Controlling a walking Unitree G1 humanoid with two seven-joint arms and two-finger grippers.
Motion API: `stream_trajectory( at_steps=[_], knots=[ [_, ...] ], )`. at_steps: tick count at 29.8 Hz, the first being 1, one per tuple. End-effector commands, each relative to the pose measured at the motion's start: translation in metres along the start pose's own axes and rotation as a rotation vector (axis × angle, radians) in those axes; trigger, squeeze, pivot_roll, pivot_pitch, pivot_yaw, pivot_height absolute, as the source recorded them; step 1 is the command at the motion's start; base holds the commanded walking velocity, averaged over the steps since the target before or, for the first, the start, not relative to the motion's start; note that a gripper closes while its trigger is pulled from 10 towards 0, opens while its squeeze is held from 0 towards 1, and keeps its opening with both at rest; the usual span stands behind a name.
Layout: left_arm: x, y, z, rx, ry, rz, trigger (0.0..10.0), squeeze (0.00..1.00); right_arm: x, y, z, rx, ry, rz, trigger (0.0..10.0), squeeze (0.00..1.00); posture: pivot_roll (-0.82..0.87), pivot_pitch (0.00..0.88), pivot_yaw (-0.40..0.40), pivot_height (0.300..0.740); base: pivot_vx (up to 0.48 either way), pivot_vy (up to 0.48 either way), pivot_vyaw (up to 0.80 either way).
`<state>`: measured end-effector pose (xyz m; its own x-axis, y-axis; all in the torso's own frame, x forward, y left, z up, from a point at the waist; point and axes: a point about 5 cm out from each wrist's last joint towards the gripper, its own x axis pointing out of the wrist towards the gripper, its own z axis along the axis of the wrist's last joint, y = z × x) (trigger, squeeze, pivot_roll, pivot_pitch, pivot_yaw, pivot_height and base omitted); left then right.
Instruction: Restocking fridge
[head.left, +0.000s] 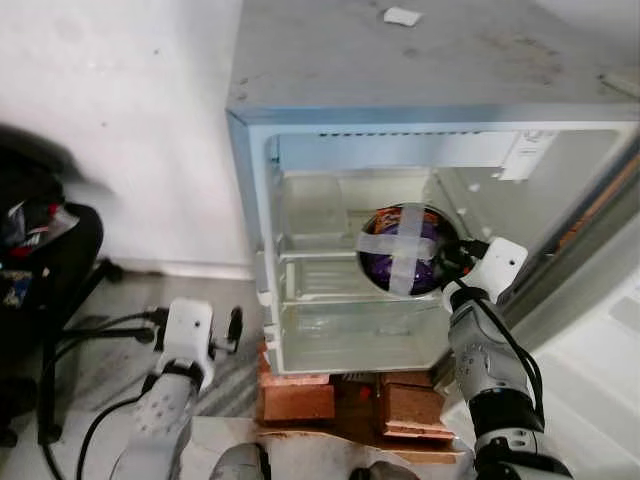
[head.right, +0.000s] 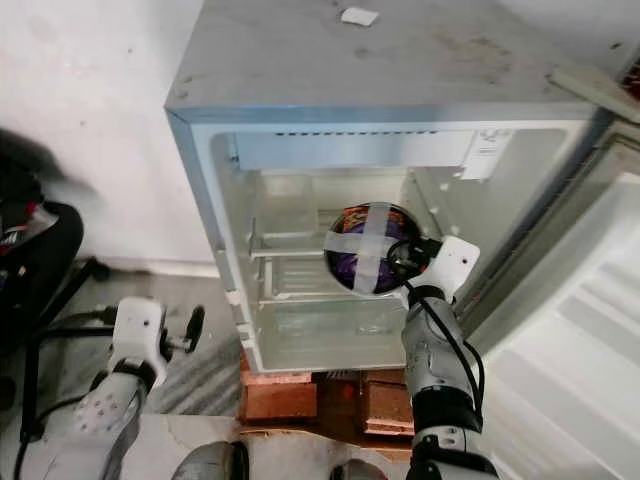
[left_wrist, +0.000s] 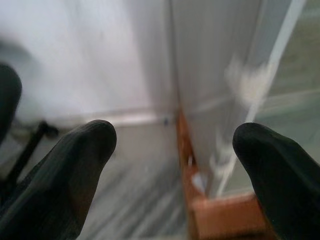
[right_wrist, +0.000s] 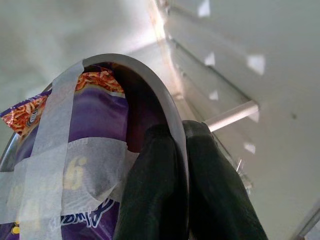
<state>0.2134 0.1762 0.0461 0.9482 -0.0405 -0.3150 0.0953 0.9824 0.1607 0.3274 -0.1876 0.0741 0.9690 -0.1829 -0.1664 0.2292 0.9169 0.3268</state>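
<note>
A small white fridge (head.left: 250, 170) stands open on bricks, its inside shelves bare. My right gripper (head.left: 452, 262) is shut on the rim of a grey bowl (head.left: 401, 250), held tilted inside the fridge at shelf height. The bowl holds a purple snack packet (right_wrist: 95, 125) taped over with a cross of white tape (right_wrist: 50, 165). In the right wrist view one finger (right_wrist: 150, 190) sits inside the rim and the other outside. My left gripper (head.left: 228, 332) hangs low by the fridge's left corner, open, with nothing between its fingers (left_wrist: 60, 175).
The fridge door (head.right: 580, 340) swings open on the right. Red bricks (head.left: 300, 400) prop the fridge up. A black chair (head.left: 40, 280) with cables stands at the left against a white wall. A grey striped floor (head.left: 110, 370) lies in front.
</note>
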Motion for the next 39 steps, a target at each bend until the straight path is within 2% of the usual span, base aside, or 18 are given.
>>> stream_trajectory(
  at_steps=[1,4,6,10,11,13,16,19,21,22,23,24,27,29,30,31,32,39],
  knots=[
    [-0.006,0.005,0.006,0.021,-0.016,0.033,10.0,0.00,0.007,-0.002,0.012,-0.004,-0.042,-0.028,10.0,0.00,0.29,0.212,-0.052,0.740,0.000,0.000,0.00],
    [-0.013,0.008,0.006,0.036,-0.012,0.061,10.0,0.00,0.012,-0.003,0.017,0.003,-0.052,-0.044,10.0,0.00,0.31,0.235,-0.051,0.740,0.000,0.000,0.00],
    [-0.025,0.006,0.008,0.031,0.000,0.053,10.0,0.00,0.020,-0.005,0.023,0.033,-0.066,-0.083,10.0,0.00,0.32,0.276,-0.048,0.740,0.000,0.000,0.00],
    [-0.032,0.001,0.012,0.026,0.011,0.023,10.0,0.00,0.027,-0.003,0.028,0.047,-0.069,-0.101,10.0,0.00,0.33,0.292,-0.049,0.740,0.000,0.000,0.00],
    [-0.034,0.000,0.014,0.021,0.007,0.015,10.0,0.00,0.029,-0.001,0.029,0.073,-0.066,-0.107,10.0,0.00,0.34,0.321,-0.041,0.740,0.000,0.000,0.00],
    [-0.042,-0.002,0.018,0.015,0.005,0.011,10.0,0.00,0.035,0.007,0.034,0.128,-0.055,-0.123,10.0,0.00,0.37,0.347,-0.042,0.740,0.000,0.000,0.00],
    [-0.046,-0.002,0.020,0.012,0.011,0.010,10.0,0.00,0.038,0.012,0.037,0.184,-0.046,-0.133,10.0,0.00,0.38,0.357,-0.045,0.740,0.000,0.000,0.00],
    [-0.054,-0.003,0.021,0.000,0.031,0.017,10.0,0.00,0.044,0.028,0.043,0.291,-0.025,-0.133,10.0,0.00,0.41,0.379,-0.061,0.740,0.000,0.000,0.00],
    [-0.055,-0.003,0.022,-0.002,0.029,0.019,10.0,0.00,0.045,0.032,0.045,0.312,-0.021,-0.129,10.0,0.00,0.41,0.381,-0.063,0.740,0.000,0.000,0.00],
    [-0.057,-0.003,0.023,-0.005,0.030,0.022,10.0,0.00,0.047,0.041,0.049,0.357,-0.014,-0.119,10.0,0.00,0.42,0.386,-0.070,0.740,0.000,0.000,0.00],
    [-0.057,-0.003,0.023,-0.005,0.030,0.022,10.0,0.00,0.047,0.041,0.049,0.357,-0.014,-0.119,10.0,0.00,0.42,0.386,-0.070,0.740,0.000,0.000,0.00],
    [-0.059,-0.004,0.024,-0.008,0.033,0.024,10.0,0.00,0.048,0.050,0.052,0.406,-0.004,-0.110,10.0,0.00,0.42,0.392,-0.078,0.740,0.000,0.000,0.00],
    [-0.062,-0.006,0.025,-0.019,0.040,0.037,10.0,0.00,0.050,0.060,0.057,0.457,0.002,-0.104,10.0,0.00,0.44,0.398,-0.092,0.740,0.000,0.000,0.00],
    [-0.064,-0.006,0.025,-0.025,0.044,0.049,10.0,0.00,0.051,0.064,0.061,0.561,0.006,-0.114,10.0,0.00,0.44,0.400,-0.097,0.740,0.000,0.000,0.00],
    [-0.065,-0.005,0.024,-0.025,0.046,0.052,10.0,0.00,0.052,0.064,0.062,0.603,0.008,-0.120,10.0,0.13,0.45,0.399,-0.100,0.740,0.000,0.000,0.00],
    [-0.066,-0.005,0.024,-0.024,0.049,0.055,10.0,0.00,0.052,0.063,0.063,0.666,0.011,-0.137,10.0,0.31,0.45,0.399,-0.100,0.740,0.000,0.000,0.00],
    [-0.066,-0.005,0.024,-0.024,0.048,0.056,10.0,0.00,0.052,0.061,0.064,0.693,0.010,-0.147,10.0,1.00,0.45,0.399,-0.105,0.740,0.000,0.000,0.00],
    [-0.065,-0.005,0.026,-0.031,0.051,0.075,10.0,0.00,0.057,0.058,0.083,0.686,-0.053,-0.120,10.0,1.00,0.45,0.386,-0.112,0.740,0.000,0.000,0.00]
  ],
)
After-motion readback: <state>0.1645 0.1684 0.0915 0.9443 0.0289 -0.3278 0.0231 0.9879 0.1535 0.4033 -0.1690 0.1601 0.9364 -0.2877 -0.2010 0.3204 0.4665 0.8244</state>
